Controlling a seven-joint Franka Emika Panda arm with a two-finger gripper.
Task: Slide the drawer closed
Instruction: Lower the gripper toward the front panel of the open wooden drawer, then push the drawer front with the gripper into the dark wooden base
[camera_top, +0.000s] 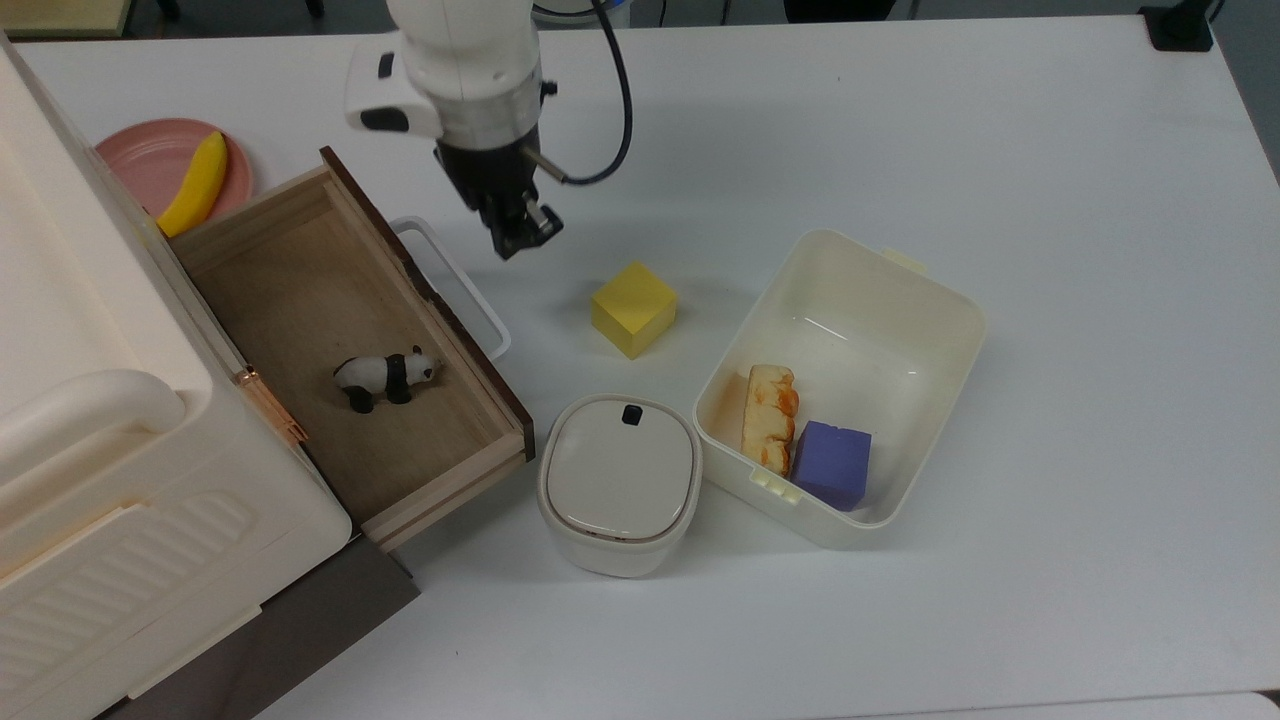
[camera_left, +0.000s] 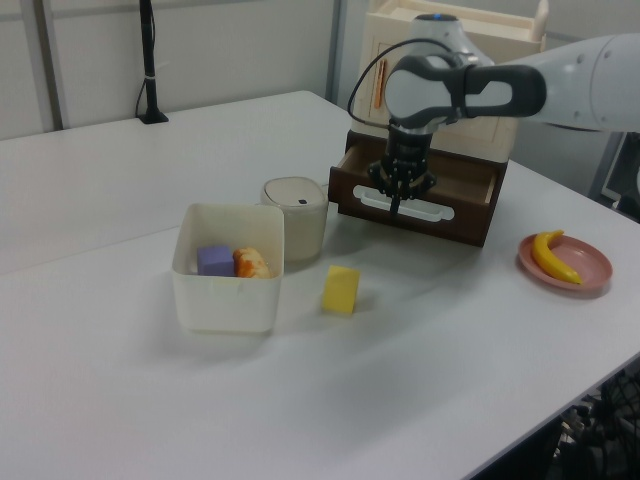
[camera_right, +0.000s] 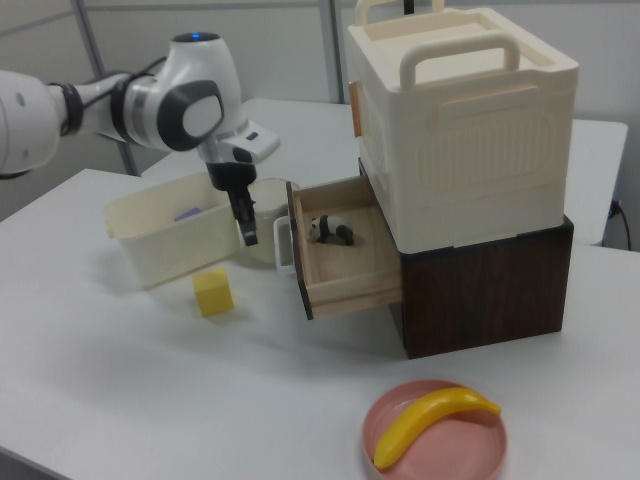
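Note:
The drawer (camera_top: 300, 290) stands pulled out of the dark brown cabinet, showing its light-wood floor with a small panda figure (camera_top: 385, 375) lying on it. Its dark front panel (camera_left: 455, 227) carries a white loop handle (camera_top: 470, 300). My gripper (camera_top: 515, 240) hangs shut and empty just off the handle, to the handle's right in the top view and apart from it. In the left view the gripper (camera_left: 397, 205) is in front of the handle (camera_left: 425, 210). In the right view the gripper (camera_right: 247, 235) hovers left of the open drawer (camera_right: 350, 265).
A yellow cube (camera_top: 633, 308) lies right of the gripper in the top view. A white lidded container (camera_top: 619, 483) stands against the drawer's front corner. The cream bin (camera_top: 950, 310) holds bread and a purple block. A banana on a pink plate (camera_top: 150, 160) sits behind the drawer.

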